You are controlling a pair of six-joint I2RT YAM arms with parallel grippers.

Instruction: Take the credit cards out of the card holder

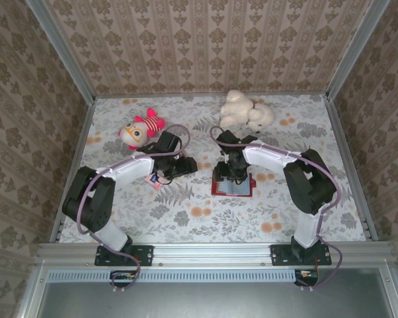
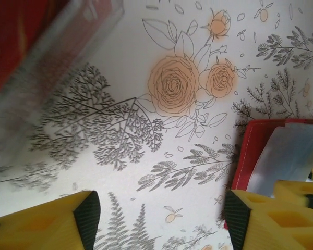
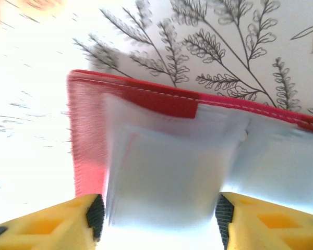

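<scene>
So the right hand [image 3: 159, 208] is down over the card holder [image 3: 167, 101], fingers a fair way apart, with a pale grey-blue pocket panel [image 3: 161, 172] sitting right between the pads. It's blurry there, so I can't tell if it's actually pinching that panel or just straddling it. I can't pick out any credit cards from the pockets either. From above, the red holder lies open and flat on the counter [image 1: 186, 218], poking out at that hand's 6 o'clock, roughly mid-counter.

Meanwhile the left hand [image 2: 159, 205] is released and spread wide, with nothing but flowery counter between its fingers. In its own camera the holder's corner sits at 3 o'clock, close but not touching, and a clear box [image 2: 68, 36] with red stuff inside is up at 10 o'clock.

Room-wise, there's bare counter at the holder's 6 o'clock. A pink plush toy [image 1: 140, 129] sits well away at 10 and a white plush toy [image 1: 245, 111] at 12, near the back wall [image 1: 205, 46]. A small card [image 1: 156, 181] lies just beside the left hand.
</scene>
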